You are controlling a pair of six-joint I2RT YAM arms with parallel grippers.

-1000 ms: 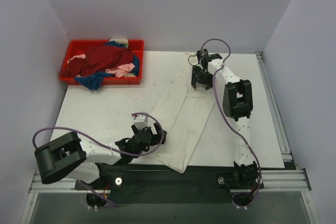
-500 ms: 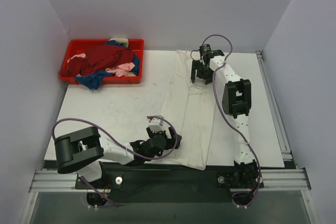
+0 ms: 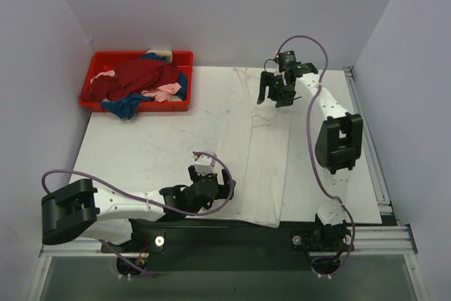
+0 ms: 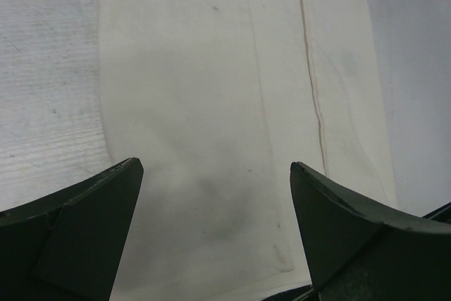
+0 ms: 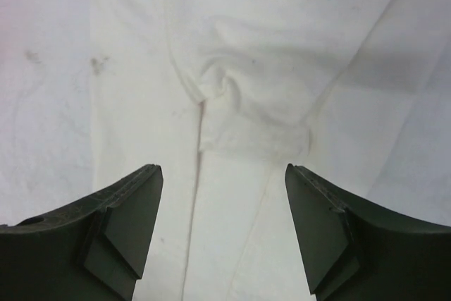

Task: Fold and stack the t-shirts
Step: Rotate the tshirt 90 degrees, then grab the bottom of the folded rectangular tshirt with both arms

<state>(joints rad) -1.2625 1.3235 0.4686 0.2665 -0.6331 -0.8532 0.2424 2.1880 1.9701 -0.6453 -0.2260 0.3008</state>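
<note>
Cream-white cloth t-shirt (image 3: 257, 153) lies folded into a long strip down the white table (image 3: 141, 146), probably narrowed ready for a cross-fold. Dark red, blue and pink shirts (image 3: 144, 79) wait heaped in the red plastic tray (image 3: 169, 107). The black left gripper (image 4: 215, 167) and right gripper (image 5: 222, 170) hang spread and empty over the strip's near and far ends.

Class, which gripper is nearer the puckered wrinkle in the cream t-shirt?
Right. The right gripper hangs beside the wrinkle; the left gripper is at the opposite, near end of the cream t-shirt.
</note>
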